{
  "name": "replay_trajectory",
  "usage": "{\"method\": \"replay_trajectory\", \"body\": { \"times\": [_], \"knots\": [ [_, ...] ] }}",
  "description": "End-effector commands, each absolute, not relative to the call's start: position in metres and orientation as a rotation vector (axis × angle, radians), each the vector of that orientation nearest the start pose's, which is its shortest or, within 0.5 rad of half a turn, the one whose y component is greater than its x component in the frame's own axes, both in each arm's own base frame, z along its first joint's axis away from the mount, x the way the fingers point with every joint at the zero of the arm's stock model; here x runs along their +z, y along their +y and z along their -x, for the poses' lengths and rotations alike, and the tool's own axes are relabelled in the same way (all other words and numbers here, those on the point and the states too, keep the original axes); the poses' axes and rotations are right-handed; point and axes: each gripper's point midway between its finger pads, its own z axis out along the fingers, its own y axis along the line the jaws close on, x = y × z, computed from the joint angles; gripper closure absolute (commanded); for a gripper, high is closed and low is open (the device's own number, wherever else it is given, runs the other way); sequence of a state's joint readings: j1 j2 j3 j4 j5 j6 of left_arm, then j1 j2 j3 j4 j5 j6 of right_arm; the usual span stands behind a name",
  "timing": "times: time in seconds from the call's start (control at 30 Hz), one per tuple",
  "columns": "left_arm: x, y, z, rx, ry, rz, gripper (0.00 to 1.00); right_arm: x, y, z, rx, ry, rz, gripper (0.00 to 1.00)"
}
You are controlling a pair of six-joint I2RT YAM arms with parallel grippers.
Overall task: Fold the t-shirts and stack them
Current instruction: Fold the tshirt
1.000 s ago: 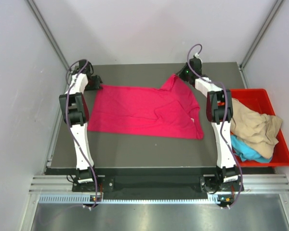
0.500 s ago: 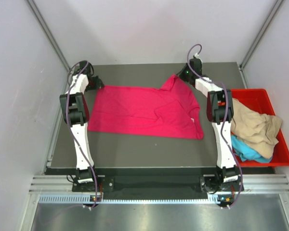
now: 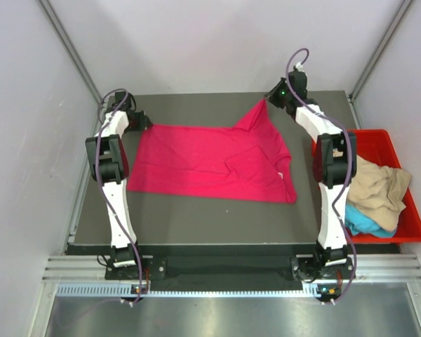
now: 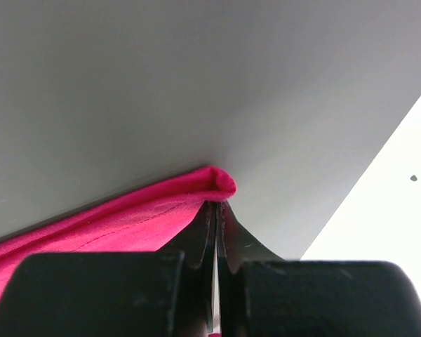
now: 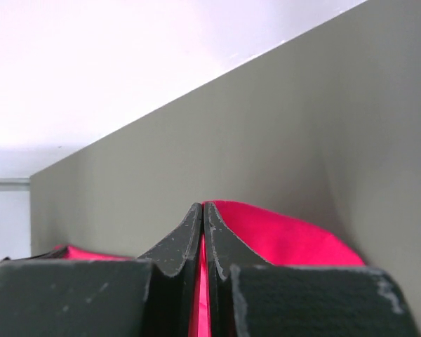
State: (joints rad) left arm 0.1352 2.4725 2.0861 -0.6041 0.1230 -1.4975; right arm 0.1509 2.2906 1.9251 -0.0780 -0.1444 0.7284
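Observation:
A magenta-pink t-shirt (image 3: 210,161) lies spread on the dark table. My left gripper (image 3: 146,125) is shut on its far left corner, and the pink cloth (image 4: 126,221) bunches at the closed fingertips in the left wrist view. My right gripper (image 3: 266,102) is shut on the far right corner and holds it lifted off the table, so the cloth rises to a peak. Pink cloth (image 5: 281,235) shows between and beside the closed fingers in the right wrist view. A tan-beige shirt (image 3: 375,186) and a turquoise-blue shirt (image 3: 361,217) lie in the red bin.
A red plastic bin (image 3: 410,210) stands beside the table's right edge. Grey walls close in at the left, back and right. The table (image 3: 196,217) has bare surface in front of the shirt.
My right gripper has moved up and toward the back right, pulling the shirt's far right corner into a taller peak. The left gripper has stayed in place.

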Motion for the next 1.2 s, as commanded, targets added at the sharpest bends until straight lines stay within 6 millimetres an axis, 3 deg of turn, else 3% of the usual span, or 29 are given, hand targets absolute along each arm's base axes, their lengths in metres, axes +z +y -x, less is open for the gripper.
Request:
{"method": "replay_trajectory", "body": {
  "times": [0.0, 0.03, 0.1, 0.23, 0.77, 0.9, 1.0, 1.1, 1.17],
  "knots": [
    [0.067, 0.021, -0.611, -0.686, 1.877, 1.827, 1.0, 0.205, 0.137, -0.622, 0.703, 1.941, -0.497, 1.0],
    [0.068, 0.021, -0.609, -0.686, 1.882, 1.82, 1.0, 0.195, 0.135, -0.616, 0.691, 1.965, -0.507, 1.0],
    [0.07, 0.022, -0.606, -0.684, 1.895, 1.796, 1.0, 0.2, 0.131, -0.608, 0.683, 1.963, -0.515, 1.0],
    [0.073, 0.023, -0.596, -0.664, 1.92, 1.767, 1.0, 0.185, 0.131, -0.589, 0.697, 2.012, -0.522, 1.0],
    [0.094, 0.043, -0.558, -0.525, 1.939, 1.691, 1.0, 0.185, 0.14, -0.534, 0.779, 2.069, -0.485, 1.0],
    [0.087, 0.057, -0.559, -0.454, 1.936, 1.662, 0.98, 0.183, 0.142, -0.527, 0.792, 2.08, -0.483, 1.0],
    [0.081, 0.059, -0.564, -0.494, 1.917, 1.735, 0.81, 0.177, 0.147, -0.525, 0.805, 2.089, -0.475, 1.0],
    [0.081, 0.051, -0.581, -0.587, 1.896, 1.737, 0.74, 0.171, 0.152, -0.524, 0.808, 2.105, -0.464, 1.0],
    [0.091, 0.049, -0.603, -0.676, 1.905, 1.628, 0.7, 0.171, 0.154, -0.524, 0.814, 2.106, -0.456, 1.0]
  ]
}}
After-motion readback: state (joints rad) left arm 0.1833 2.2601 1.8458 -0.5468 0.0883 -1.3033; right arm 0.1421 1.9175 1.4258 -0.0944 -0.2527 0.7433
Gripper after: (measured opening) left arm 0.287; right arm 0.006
